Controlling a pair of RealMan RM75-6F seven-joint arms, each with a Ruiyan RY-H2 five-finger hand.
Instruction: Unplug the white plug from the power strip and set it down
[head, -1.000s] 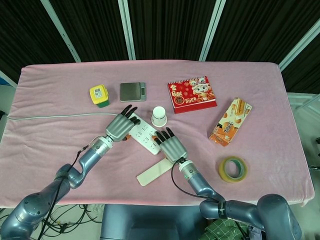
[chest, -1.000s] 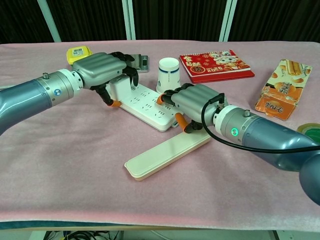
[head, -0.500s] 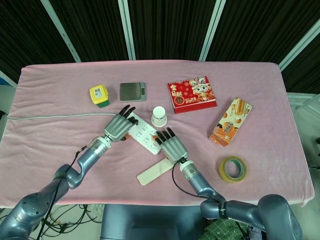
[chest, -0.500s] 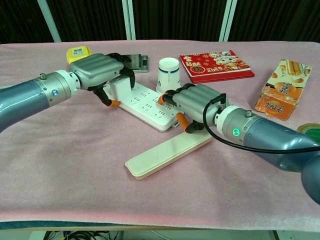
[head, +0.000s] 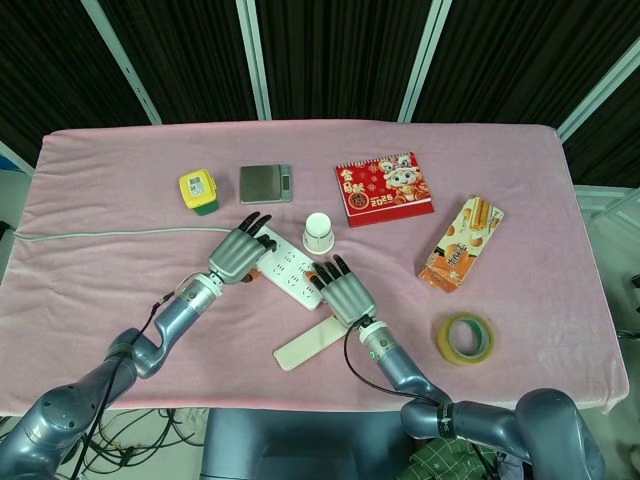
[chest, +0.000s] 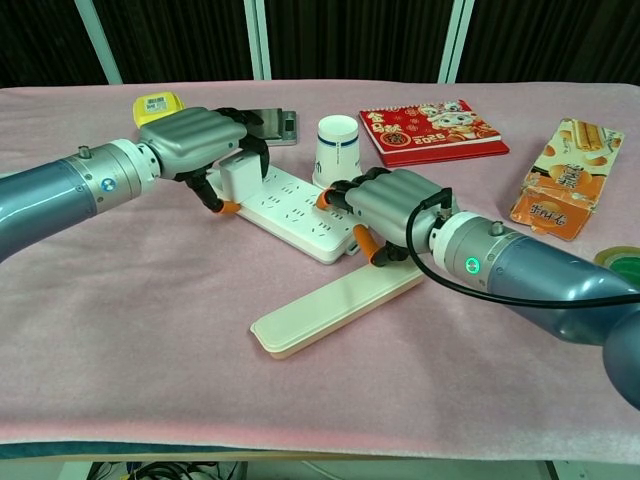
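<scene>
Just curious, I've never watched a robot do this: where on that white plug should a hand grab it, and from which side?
Probably by the white plug's flat side faces, from above: it stands up blocky from the power strip. The left hand is curled over it, the right hand resting on the strip.

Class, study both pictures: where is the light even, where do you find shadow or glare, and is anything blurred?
Head view: even, soft light over the pink cloth, everything sharp, no glare. Chest view: a soft shadow beneath the right hand beside the power strip; the metal forearms carry a mild sheen; the tape roll is cut off at the frame's edge; nothing is blurred.
</scene>
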